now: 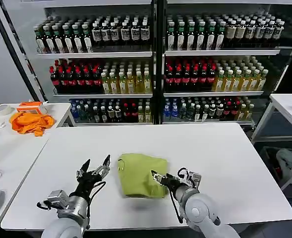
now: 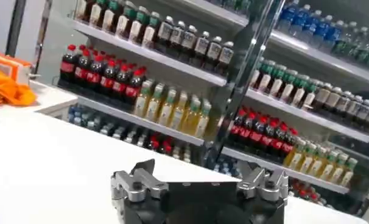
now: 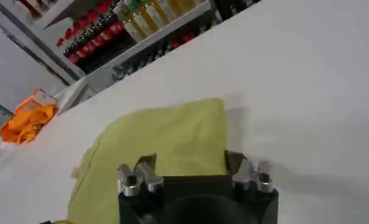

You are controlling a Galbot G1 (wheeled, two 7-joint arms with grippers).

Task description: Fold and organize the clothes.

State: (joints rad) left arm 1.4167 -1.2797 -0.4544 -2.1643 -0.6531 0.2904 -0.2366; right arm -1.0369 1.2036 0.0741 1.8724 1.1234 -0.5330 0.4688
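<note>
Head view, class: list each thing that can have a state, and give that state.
T-shirt: folded into a compact bundle, lying on the white table.
Left gripper: open, raised beside the shirt, holding nothing.
Right gripper: open, at the shirt's near right edge.
Orange cloth: crumpled on the side table.

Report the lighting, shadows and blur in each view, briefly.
Head view: even overhead light, with a soft shadow beside the folded T-shirt on the white table. Left wrist view: the bottle shelves are tilted and slightly smeared; the left gripper is sharper. Right wrist view: the right gripper casts a faint shadow on the table, and the orange cloth is soft.
</note>
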